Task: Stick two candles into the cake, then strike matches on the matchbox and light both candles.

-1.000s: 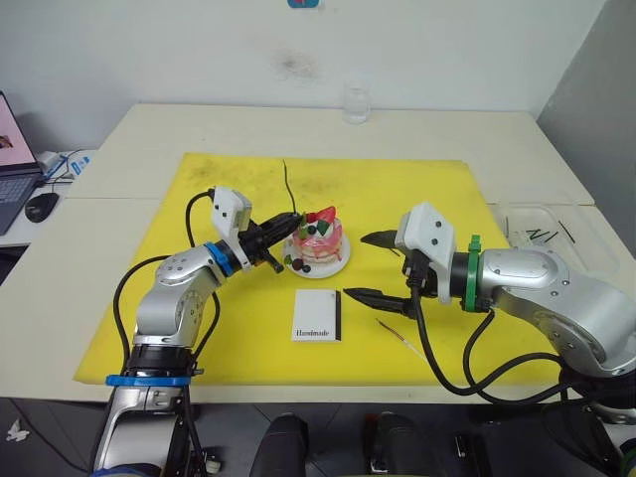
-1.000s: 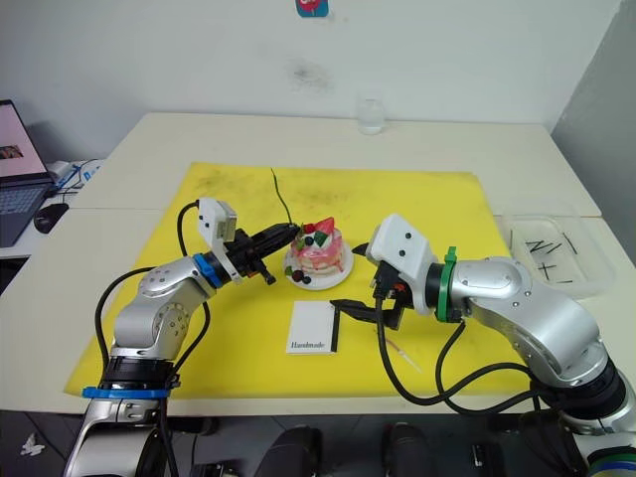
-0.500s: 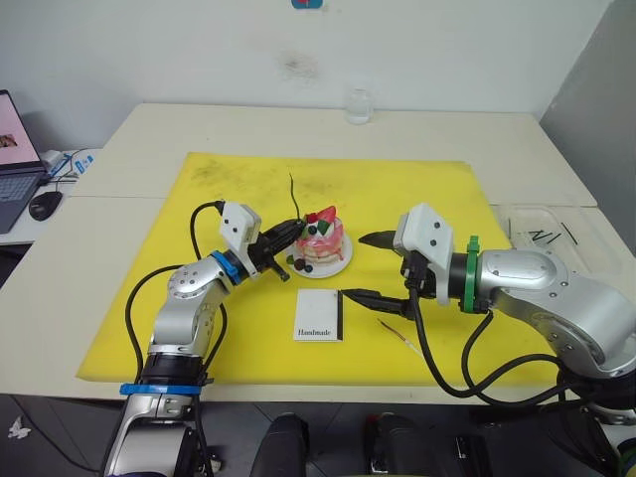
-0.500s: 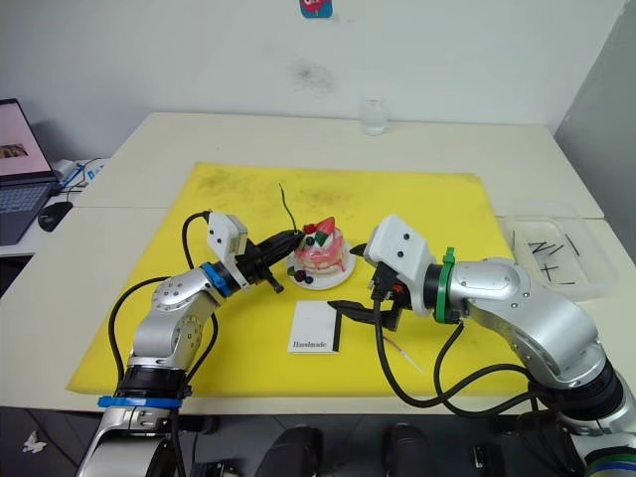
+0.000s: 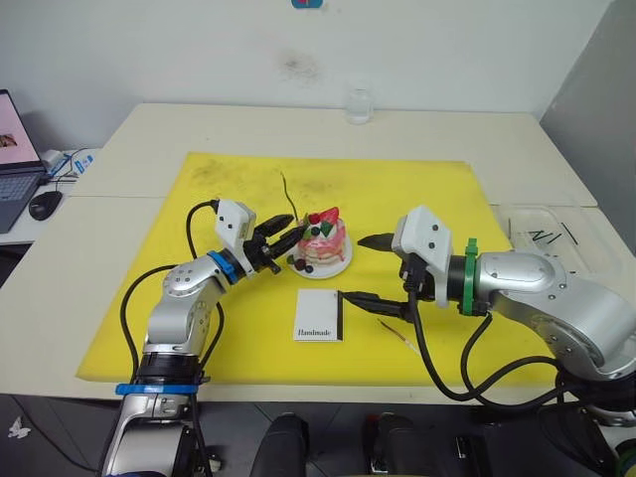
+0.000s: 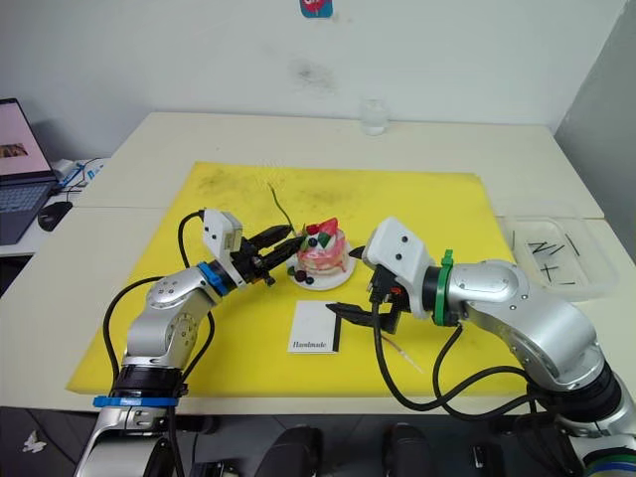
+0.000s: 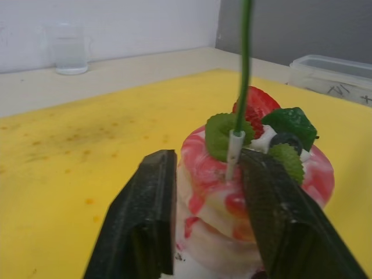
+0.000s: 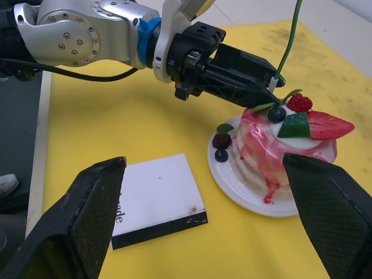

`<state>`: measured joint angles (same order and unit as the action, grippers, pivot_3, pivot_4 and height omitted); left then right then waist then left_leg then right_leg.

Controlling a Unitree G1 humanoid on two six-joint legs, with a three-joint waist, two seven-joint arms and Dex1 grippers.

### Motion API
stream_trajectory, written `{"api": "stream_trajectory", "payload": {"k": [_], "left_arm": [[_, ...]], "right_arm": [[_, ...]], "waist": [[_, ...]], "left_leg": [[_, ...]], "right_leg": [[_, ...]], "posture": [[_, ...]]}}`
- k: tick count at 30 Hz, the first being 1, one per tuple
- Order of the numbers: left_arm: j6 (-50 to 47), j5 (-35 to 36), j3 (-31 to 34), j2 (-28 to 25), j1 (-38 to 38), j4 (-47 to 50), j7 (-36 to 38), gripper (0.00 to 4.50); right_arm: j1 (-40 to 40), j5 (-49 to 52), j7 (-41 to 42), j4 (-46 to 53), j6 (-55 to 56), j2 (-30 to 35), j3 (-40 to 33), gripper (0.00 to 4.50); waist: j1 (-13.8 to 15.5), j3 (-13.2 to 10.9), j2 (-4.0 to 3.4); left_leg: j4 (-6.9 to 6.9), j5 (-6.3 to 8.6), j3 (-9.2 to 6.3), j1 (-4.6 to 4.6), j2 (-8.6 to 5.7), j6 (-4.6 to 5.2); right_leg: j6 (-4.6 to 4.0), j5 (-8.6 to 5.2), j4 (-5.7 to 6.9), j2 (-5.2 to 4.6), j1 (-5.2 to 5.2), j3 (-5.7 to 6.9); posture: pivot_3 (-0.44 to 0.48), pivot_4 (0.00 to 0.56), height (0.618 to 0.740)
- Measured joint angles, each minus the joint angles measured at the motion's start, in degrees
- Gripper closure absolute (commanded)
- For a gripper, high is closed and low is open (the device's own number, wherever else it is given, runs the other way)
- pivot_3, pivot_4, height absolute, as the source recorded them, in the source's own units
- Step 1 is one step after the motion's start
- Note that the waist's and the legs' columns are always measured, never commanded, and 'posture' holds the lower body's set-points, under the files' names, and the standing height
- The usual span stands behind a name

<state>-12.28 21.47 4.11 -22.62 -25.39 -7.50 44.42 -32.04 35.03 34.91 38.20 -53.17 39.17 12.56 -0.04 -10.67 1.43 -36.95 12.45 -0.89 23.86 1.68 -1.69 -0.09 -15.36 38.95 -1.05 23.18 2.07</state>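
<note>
I see the green candle (image 7: 243,70) standing in the cake (image 7: 256,174), between my left gripper's (image 7: 203,215) parted fingers. My right gripper (image 5: 369,269) is spread wide beside the cake, over the matchbox (image 5: 318,315).

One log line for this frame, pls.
left gripper open, astride green candle | candle upright in cake top | right gripper open, near cake and matchbox | red candle flat on mat

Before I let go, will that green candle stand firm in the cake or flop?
The green candle is wire-thin and long, so it probably sways or leans. Its pale end sits at the cake top's edge, likely shallow. The left pincer stands open around it, so it may already be unsupported.
</note>
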Motion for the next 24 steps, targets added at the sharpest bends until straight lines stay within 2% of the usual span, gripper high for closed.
{"api": "stream_trajectory", "payload": {"k": [3,5,13,21,24], "left_arm": [[-0.1,0.0,0.2,-0.4,0.0,0.6,-0.2,0.49],[-0.2,0.0,0.3,-0.8,0.1,0.6,-0.5,0.02],[-0.9,0.8,2.0,-2.9,0.8,2.3,-0.8,0.02],[-6.7,4.8,7.1,-13.7,3.4,9.3,3.0,0.02],[-10.3,7.7,6.5,-17.9,7.2,16.0,7.8,0.02]], "right_arm": [[0.0,0.0,0.0,0.0,0.0,-0.2,0.0,0.00],[0.0,0.0,0.0,0.0,0.0,-0.4,0.0,0.00],[0.0,-0.6,-0.2,0.0,0.0,-1.6,0.0,0.00],[2.4,-2.4,-1.2,0.0,2.1,-1.5,-3.1,0.00],[5.1,-2.1,-0.7,1.3,2.5,0.2,-5.9,0.00]], "waist": [[0.0,0.0,0.00],[0.0,0.0,0.00],[0.0,0.0,0.00],[-0.1,0.0,-0.01],[-0.1,0.0,-0.01]], "left_leg": [[0.00,0.00,0.00,0.00,0.00,0.00],[0.01,0.00,-0.02,0.00,0.02,0.00],[0.01,0.00,-0.01,0.00,0.04,0.00],[0.06,0.00,-0.04,-0.01,0.10,0.00],[0.09,0.00,-0.04,0.00,0.08,-0.01]], "right_leg": [[0.00,0.00,-0.01,0.00,0.00,0.00],[0.00,0.00,0.00,0.00,0.01,0.01],[0.00,0.00,-0.01,0.00,0.02,0.00],[-0.04,-0.02,-0.02,-0.02,0.04,0.03],[-0.04,-0.03,-0.09,-0.06,0.04,-0.04]], "posture": [[0.000,0.150,0.740],[0.000,0.150,0.740],[0.000,0.150,0.740],[0.000,0.150,0.740],[0.000,0.150,0.740]]}}
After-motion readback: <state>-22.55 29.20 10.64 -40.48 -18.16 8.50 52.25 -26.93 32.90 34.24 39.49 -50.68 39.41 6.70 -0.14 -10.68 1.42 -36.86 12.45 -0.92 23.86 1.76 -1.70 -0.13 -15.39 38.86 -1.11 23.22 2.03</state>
